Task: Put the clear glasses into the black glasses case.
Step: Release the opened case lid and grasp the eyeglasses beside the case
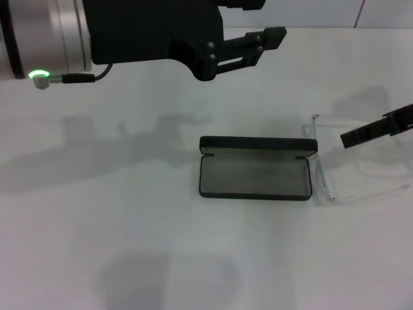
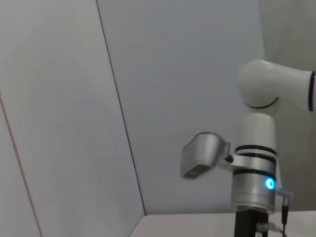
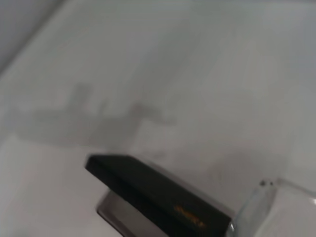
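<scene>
- Left tool (image 1: 274, 37): raised high over the far side of the counter (image 1: 97, 213), well apart from everything and grasping nothing; it is partly open. It has no part in this step and is best left idle.
- Black glasses case (image 1: 255, 175): mid-counter, open, lid standing up along the far edge, grey lining bare and nothing inside (the orange lettering on the lid shows only in the right wrist view (image 3: 158, 195)).
- Clear glasses (image 1: 326, 184): lying on the counter just beside the case's right end, front nearest the case, arms running off toward the right; hard to see against the white surface.
- Right tool (image 1: 348, 137): entering from the right edge, hanging above the glasses, carrying nothing; its fingers are not plain enough for me to call.
- Step in hand, as I judge it: reaching for the glasses. I would grip the frame where its outline is firm, lift level, and clear the upright lid before lowering lengthwise into the tray.
</scene>
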`<action>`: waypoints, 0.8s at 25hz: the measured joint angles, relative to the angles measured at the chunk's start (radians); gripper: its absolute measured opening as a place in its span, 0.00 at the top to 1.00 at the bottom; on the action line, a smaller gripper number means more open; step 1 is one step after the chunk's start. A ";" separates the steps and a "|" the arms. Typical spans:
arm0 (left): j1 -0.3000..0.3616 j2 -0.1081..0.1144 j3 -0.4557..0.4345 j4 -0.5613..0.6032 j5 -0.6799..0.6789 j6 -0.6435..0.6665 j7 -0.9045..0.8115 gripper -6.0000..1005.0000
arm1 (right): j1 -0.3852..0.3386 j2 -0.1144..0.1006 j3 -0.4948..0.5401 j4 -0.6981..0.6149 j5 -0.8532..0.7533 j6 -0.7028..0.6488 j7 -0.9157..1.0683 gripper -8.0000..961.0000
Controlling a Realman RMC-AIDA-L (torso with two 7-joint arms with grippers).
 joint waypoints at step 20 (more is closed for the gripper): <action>-0.017 0.000 -0.012 -0.040 -0.011 0.001 0.065 0.53 | 0.168 0.042 -0.122 0.120 -0.202 0.051 0.119 0.31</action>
